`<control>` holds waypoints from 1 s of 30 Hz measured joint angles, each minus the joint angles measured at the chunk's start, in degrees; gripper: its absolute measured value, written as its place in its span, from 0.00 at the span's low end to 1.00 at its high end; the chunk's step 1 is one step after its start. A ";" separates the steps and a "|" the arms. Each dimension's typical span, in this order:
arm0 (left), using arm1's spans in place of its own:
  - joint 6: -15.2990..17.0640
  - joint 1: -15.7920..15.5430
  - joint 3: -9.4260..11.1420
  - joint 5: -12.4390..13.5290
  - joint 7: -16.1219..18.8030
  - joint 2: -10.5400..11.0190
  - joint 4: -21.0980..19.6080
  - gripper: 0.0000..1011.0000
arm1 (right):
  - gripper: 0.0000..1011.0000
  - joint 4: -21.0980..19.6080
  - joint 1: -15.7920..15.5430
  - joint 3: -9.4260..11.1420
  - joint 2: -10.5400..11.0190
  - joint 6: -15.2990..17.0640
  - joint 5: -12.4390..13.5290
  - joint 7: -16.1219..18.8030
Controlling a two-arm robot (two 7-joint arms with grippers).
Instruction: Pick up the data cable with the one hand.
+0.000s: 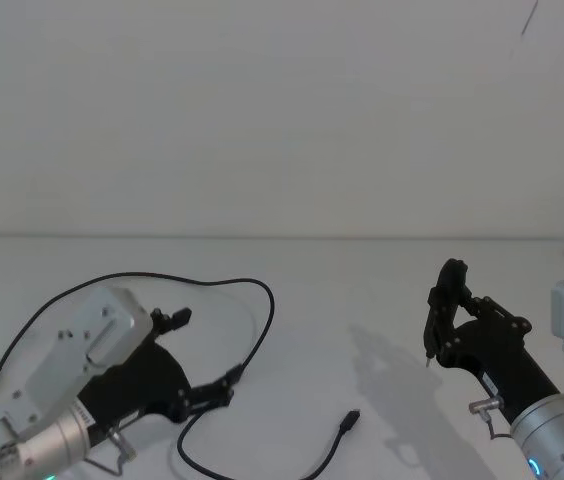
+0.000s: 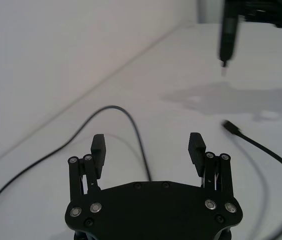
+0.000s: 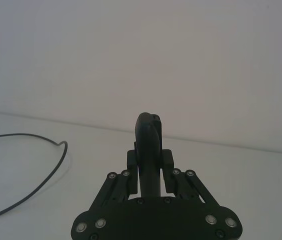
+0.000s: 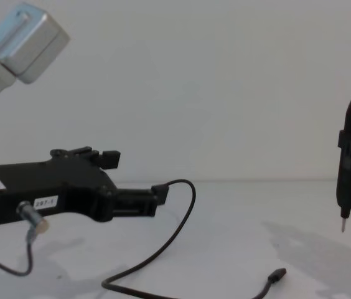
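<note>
One hand (image 2: 147, 142), jaws apart (by data cable (image 1: 270, 303)), white tbl (image 1: 362, 290), bare wall (image 1: 262, 100)

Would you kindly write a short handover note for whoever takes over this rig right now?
Left gripper: fingers open, low over the table, at a loop of the data cable, nothing gripped.
Right gripper: shut on a pen-shaped tool, raised on the right.
Cable: lying loose on the table, plug free.
Done: no grasp yet.
Left: close on the cable, lift.
</note>
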 joint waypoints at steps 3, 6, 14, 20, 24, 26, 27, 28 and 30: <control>0.87 0.71 -0.24 -0.75 -2.37 2.06 -1.84 0.99 | 0.28 0.00 0.00 0.00 0.00 0.00 0.00 0.00; 1.77 1.23 -0.40 -1.41 -4.81 3.98 -3.50 0.99 | 0.28 0.00 0.00 0.00 0.00 0.00 0.00 0.00; 3.99 1.70 -0.31 -2.58 -10.75 8.87 -7.60 0.99 | 0.28 0.00 0.00 0.00 0.00 0.00 0.00 0.00; 5.90 0.63 0.78 -2.70 -15.22 11.98 -10.29 0.99 | 0.28 0.00 0.00 0.00 0.00 0.00 0.00 0.00; 7.30 -0.57 1.88 -2.27 -17.32 13.23 -11.68 0.99 | 0.28 0.00 0.00 0.00 0.00 0.00 0.00 0.00; 8.08 -1.16 2.43 -1.86 -18.13 13.66 -12.23 0.99 | 0.28 0.00 0.00 0.00 0.00 0.00 0.00 0.00; 8.30 -1.34 2.60 -1.71 -18.30 13.77 -12.39 0.99 | 0.28 0.00 0.00 0.00 0.00 0.00 0.00 0.00; 8.78 -1.66 2.92 -1.39 -18.55 13.93 -12.67 0.99 | 0.28 0.00 0.00 0.00 0.00 0.00 0.00 0.00; 9.26 -2.01 3.29 -1.06 -18.66 14.04 -12.95 0.99 | 0.28 0.00 0.00 0.00 0.00 0.00 0.00 0.00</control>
